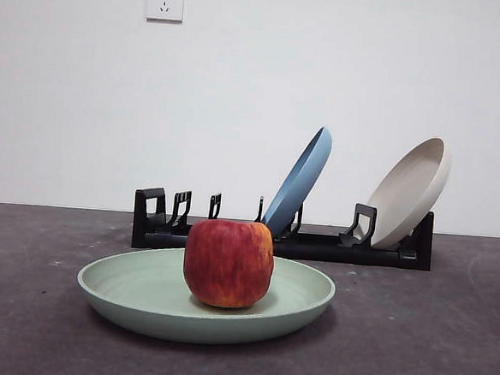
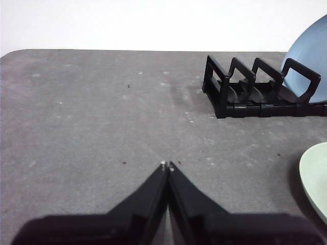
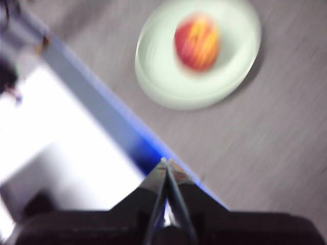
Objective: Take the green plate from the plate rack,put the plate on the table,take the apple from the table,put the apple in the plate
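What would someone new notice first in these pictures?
The red apple sitting in the green plate on the table, near the front. Behind it, the plate rack holds a leaning blue plate and a beige plate.

Smeared by motion blur throughout the right wrist view: round red apple with yellow streaks [image 3: 198,42] and pale sage-green shallow plate [image 3: 168,87] reduced to soft blobs, skin and rim detail unreadable. Cut off at the edge of the left wrist view: same green plate, only a sliver showing; leaning blue plate [image 2: 312,56]; long black plastic slotted rack [image 2: 255,87], far end unseen.
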